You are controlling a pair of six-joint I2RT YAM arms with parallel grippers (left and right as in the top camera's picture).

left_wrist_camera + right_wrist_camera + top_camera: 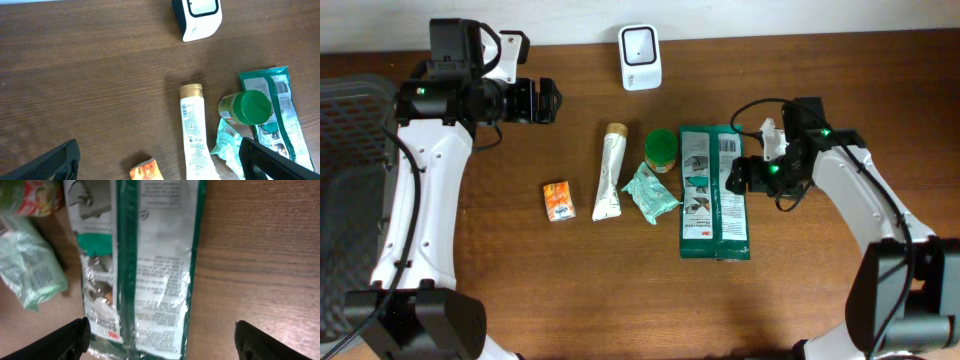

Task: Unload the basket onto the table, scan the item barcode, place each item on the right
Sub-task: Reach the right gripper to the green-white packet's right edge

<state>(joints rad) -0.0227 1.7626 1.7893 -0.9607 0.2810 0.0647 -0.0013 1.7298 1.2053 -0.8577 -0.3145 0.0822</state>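
A large green and white packet (pixel 713 192) lies flat at centre right, with a barcode near its far end. My right gripper (pixel 735 178) hovers over its right edge. In the right wrist view the packet (pixel 150 255) fills the space under the open gripper (pixel 162 340), with nothing held. The white scanner (pixel 640 57) stands at the back centre, seen also as the scanner (pixel 197 17) in the left wrist view. My left gripper (pixel 545 100) hangs open at the back left, and the left wrist view shows this gripper (pixel 160 165) empty above the table.
Between the arms lie a small orange box (pixel 558 201), a white tube (pixel 610 172), a crumpled pale green packet (pixel 651 192) and a green-lidded jar (pixel 661 150). A dark basket (pixel 345 150) stands at the left edge.
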